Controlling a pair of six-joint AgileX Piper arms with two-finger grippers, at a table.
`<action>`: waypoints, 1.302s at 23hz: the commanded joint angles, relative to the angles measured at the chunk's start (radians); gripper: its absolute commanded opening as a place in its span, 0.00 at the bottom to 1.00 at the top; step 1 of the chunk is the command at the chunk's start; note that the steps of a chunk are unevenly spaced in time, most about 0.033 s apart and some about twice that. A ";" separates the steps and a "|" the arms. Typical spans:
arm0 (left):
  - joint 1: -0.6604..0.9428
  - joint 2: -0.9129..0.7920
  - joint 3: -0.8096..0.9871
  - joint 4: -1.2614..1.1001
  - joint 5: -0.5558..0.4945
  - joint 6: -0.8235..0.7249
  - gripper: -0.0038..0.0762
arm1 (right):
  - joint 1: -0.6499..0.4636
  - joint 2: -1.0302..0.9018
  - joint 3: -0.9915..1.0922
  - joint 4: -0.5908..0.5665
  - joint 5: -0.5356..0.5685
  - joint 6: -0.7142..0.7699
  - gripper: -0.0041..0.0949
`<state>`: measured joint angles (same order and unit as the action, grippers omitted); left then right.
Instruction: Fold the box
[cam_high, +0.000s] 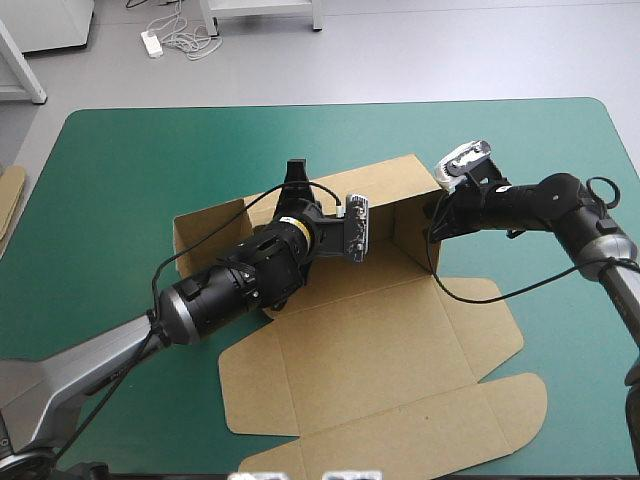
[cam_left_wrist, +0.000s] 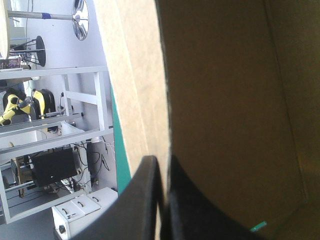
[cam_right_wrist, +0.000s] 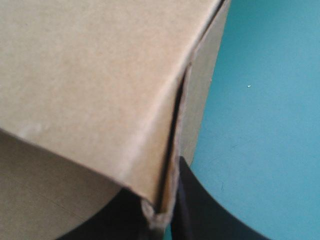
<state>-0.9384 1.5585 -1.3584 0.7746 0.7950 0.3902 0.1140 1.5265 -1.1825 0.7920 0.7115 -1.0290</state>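
The brown box lies mid-table with its back and side walls raised and its lid flat toward the front edge. My left gripper reaches over the tray to the back wall. In the left wrist view its black fingers are all but shut, with the wall's upper edge behind them. My right gripper is at the box's right rear corner. There its fingers pinch the right wall where a folded flap meets it.
The teal-green cover lies bare to the left, right and behind the box. A piece of more brown board shows at the table's left edge. The flat lid's flaps reach close to the front edge.
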 joint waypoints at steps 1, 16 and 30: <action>-0.002 -0.023 -0.018 -0.019 -0.063 -0.016 0.04 | 0.005 -0.037 -0.024 0.068 0.055 -0.034 0.02; -0.058 -0.070 -0.025 -0.058 -0.067 -0.007 0.61 | 0.005 -0.037 -0.024 0.084 0.009 0.007 0.02; 0.078 -0.103 -0.332 -0.382 -0.129 -0.049 0.60 | 0.005 -0.037 -0.024 0.074 -0.003 0.070 0.02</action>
<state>-0.9426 1.5022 -1.6061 0.4197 0.7464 0.3534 0.1207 1.5282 -1.1806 0.8132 0.7232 -0.9764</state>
